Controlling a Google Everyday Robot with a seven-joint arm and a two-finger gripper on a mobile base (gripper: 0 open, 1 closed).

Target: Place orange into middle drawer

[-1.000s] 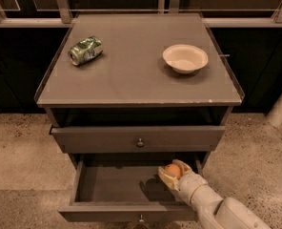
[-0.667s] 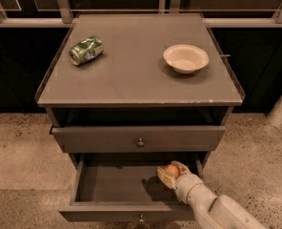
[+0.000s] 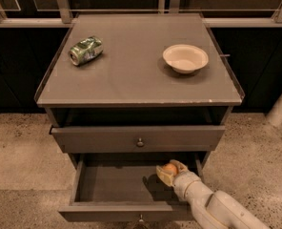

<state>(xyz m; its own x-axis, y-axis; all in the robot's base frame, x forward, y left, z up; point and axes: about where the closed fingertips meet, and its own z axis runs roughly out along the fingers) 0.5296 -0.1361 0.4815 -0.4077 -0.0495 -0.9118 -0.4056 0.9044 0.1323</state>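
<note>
The middle drawer [image 3: 107,185] is pulled open below the closed grey drawer front [image 3: 138,138]; its flat dark tray shows. My gripper [image 3: 170,171] reaches in from the lower right, over the right rear part of the open drawer. It is shut on the orange [image 3: 169,168], a small round fruit held between the pale fingers just above the tray. The white arm [image 3: 217,209] runs off the bottom right corner.
On the cabinet top [image 3: 131,80] lie a crushed green can [image 3: 85,50] at the left and a white bowl [image 3: 185,57] at the right. A railing and dark panels stand behind. A white post [image 3: 281,106] stands on the speckled floor at right.
The gripper with the orange has shifted slightly left and deeper over the drawer; the orange stays held. Nothing else has moved.
</note>
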